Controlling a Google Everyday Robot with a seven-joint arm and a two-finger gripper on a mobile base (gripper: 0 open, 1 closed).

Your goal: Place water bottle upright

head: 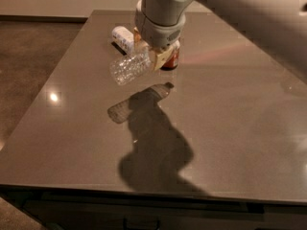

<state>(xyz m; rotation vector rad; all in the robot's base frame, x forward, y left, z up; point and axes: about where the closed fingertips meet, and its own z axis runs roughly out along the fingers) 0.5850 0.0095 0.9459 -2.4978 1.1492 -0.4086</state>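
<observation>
The water bottle (129, 67), clear and ribbed, hangs in the air above the table (230, 128), tilted with its base down to the left. My gripper (154, 58) is shut on its upper part near the neck, just below the grey wrist. The cap end shows just right of the fingers. The bottle's shadow falls on the table below it.
A shorter bottle with a white label (123, 37) lies on the table behind the gripper. A red can (171, 59) stands right behind the gripper, mostly hidden by it. The table's left edge and the floor lie to the left.
</observation>
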